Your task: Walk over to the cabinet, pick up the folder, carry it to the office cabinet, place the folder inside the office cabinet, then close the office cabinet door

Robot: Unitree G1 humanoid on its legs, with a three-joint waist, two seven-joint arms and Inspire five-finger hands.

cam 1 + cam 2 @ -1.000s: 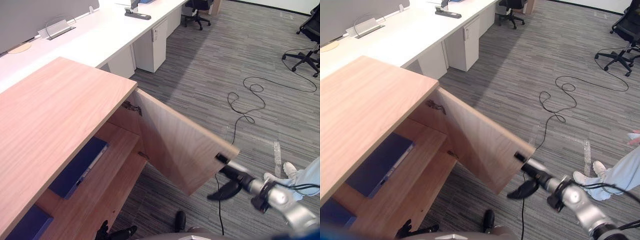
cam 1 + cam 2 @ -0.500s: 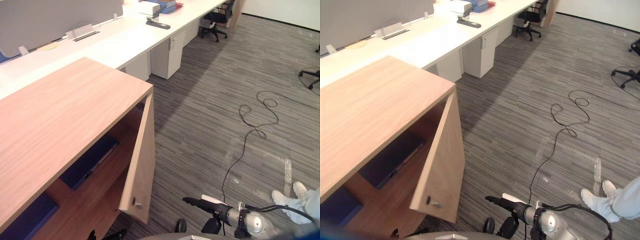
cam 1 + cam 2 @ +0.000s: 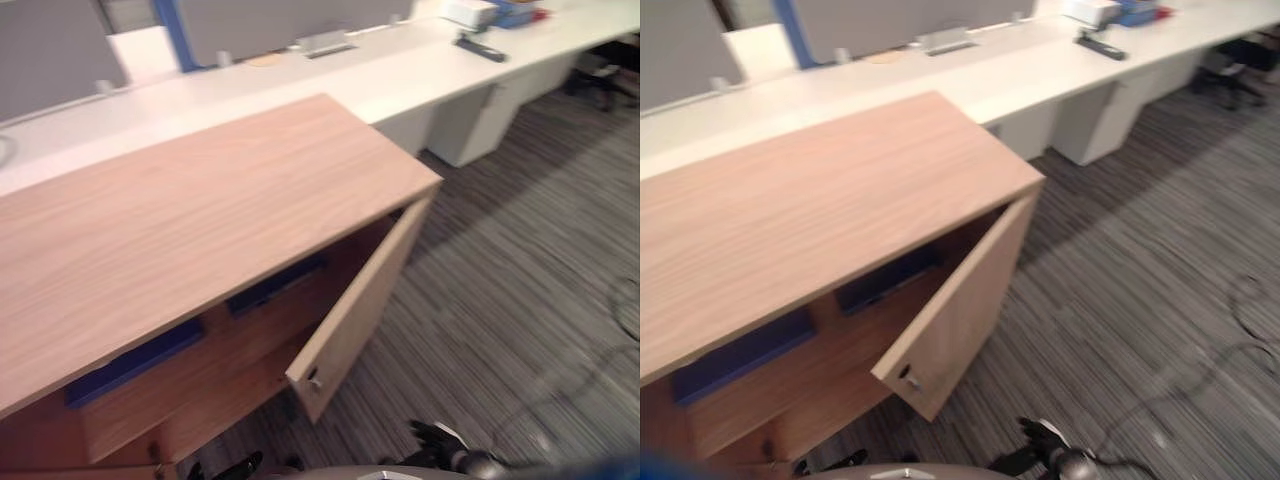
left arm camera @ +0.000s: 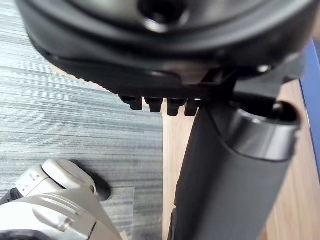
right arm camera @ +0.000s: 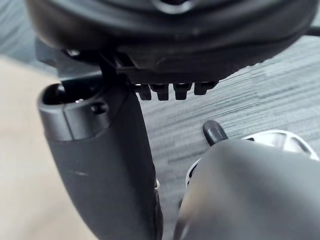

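Wood door half open, folder on the shelf inside

Nearest you, the right hand (image 3: 1045,441) hangs low over the grey carpet (image 3: 1140,300), apart from the door. The head views blur it. Its own wrist view gives you what they cannot: the thumb standing straight and the fingers (image 5: 172,91) relaxed in a row, with carpet and a blurred tan surface past them. The left wrist view shows the left hand (image 4: 165,55) relaxed the same way, and adds a strip of pale wood beside its thumb. Next comes the cabinet door (image 3: 362,305), standing about halfway out, with its small knob (image 3: 313,381) near the free edge. Behind it, inside the office cabinet (image 3: 200,220), the blue folder (image 3: 275,284) lies on the shelf just under the top. A second blue item (image 3: 130,363) sits further along to the robot's left, also just under the top. Beyond, the long white bench (image 3: 400,78) runs below grey screens (image 3: 260,18).
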